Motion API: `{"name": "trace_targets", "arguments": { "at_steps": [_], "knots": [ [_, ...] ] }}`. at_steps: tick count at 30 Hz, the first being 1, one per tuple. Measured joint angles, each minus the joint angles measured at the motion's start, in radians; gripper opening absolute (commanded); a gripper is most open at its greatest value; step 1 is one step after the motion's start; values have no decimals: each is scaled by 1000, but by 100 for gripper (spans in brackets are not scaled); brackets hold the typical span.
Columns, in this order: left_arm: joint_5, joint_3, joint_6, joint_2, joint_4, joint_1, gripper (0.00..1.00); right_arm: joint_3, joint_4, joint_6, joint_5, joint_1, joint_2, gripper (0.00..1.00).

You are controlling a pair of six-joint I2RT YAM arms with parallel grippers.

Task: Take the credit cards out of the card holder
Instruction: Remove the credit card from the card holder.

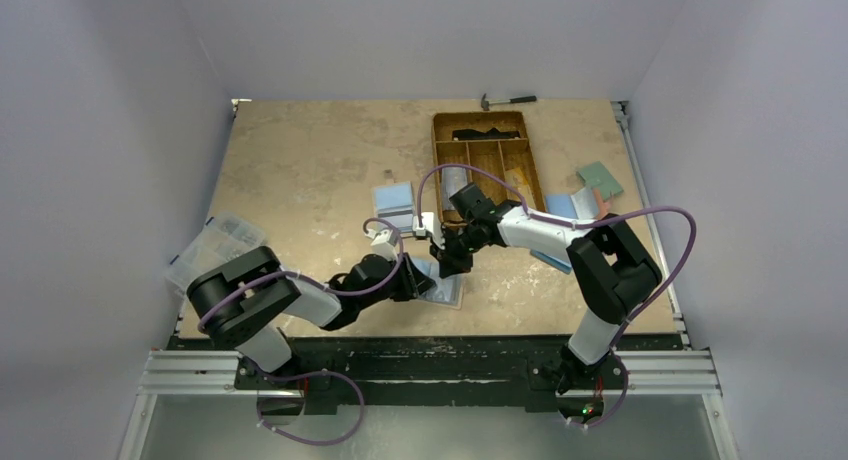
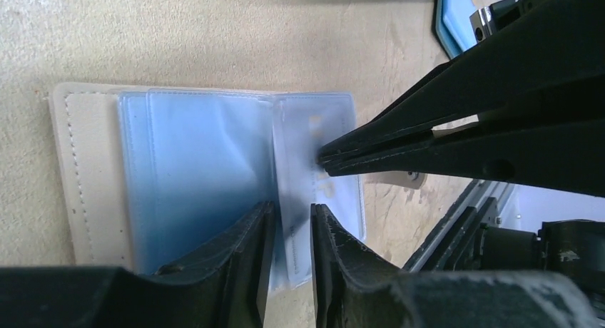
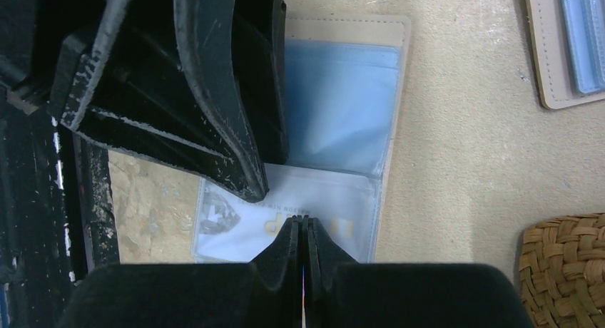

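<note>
Left gripper [image 2: 292, 212] is sitting slightly spread, straddling the edge of the card holder [image 2: 85, 171], pinching nothing I can see. Right gripper [image 2: 324, 161] is pressed together, tips poking the greyish card [image 2: 314, 125] tucked in the holder's clear pocket. Holder's lying open, flat on the bench [image 2: 214, 28]. I'd be pinning the holder's blue half down and dragging that card out along the pocket, not lifting, or the whole holder's coming along.
</note>
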Motion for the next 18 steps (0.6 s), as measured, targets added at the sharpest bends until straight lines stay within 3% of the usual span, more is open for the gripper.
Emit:
{"name": "trace_targets", "arguments": {
  "at_steps": [3, 4, 12, 18],
  "knots": [
    [23, -21, -36, 37, 78, 10, 3, 2, -4, 0, 1, -1, 0, 0],
    [29, -25, -49, 48, 93, 13, 0, 2, -5, 0, 0, -1, 0, 1],
    [43, -63, -102, 45, 146, 30, 0, 7, -36, -15, -39, -14, 0, 14],
    [52, -146, -77, -50, 151, 30, 0, 7, -126, -54, -106, -86, -37, 22]
  ]
}}
